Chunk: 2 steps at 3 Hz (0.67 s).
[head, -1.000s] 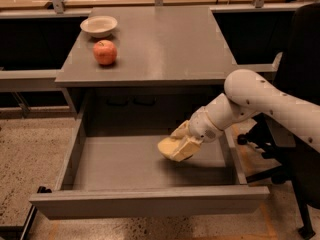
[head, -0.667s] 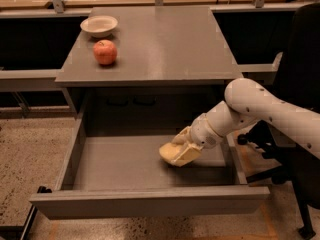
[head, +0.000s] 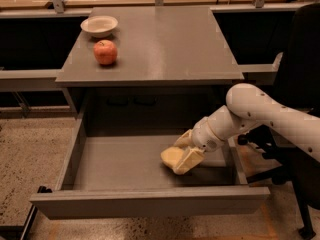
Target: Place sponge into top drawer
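Nearly done: top drawer (head: 150,204) pulled open, gripper (head: 184,151) low inside at right, releasing sponge (head: 170,157) at or just above its floor, cannot tell which. Left: retreat.

On the table (head: 165,39), the bowl (head: 99,25) sits at the back left, the apple (head: 105,52) just before it. Below, the drawer (head: 150,203) stands open; inside, right of middle, the sponge (head: 169,156) touches the end effector (head: 180,156).
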Motion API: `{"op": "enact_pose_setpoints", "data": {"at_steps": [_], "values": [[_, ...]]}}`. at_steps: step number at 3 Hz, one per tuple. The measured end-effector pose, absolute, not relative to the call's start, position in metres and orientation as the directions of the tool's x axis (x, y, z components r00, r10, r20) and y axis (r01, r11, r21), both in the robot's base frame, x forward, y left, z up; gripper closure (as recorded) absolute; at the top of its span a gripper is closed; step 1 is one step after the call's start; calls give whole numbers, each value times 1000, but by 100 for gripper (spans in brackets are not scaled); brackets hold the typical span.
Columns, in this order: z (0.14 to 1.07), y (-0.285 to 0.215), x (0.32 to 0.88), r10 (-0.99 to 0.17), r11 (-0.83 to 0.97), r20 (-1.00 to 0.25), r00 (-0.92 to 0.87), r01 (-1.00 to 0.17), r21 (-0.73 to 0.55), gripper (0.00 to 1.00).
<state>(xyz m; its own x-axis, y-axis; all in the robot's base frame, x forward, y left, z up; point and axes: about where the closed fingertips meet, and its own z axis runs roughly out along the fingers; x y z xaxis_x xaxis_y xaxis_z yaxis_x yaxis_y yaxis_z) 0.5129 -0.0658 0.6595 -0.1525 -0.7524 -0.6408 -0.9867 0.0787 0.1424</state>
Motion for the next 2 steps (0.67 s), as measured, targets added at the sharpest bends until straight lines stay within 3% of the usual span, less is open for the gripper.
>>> {"op": "enact_pose_setpoints", "data": {"at_steps": [1,2], "values": [[658,-65,512,-753,76,-641,-152,-987,145,0],[658,-64,512,-753,76,-641,-152,-987,145,0]]}}
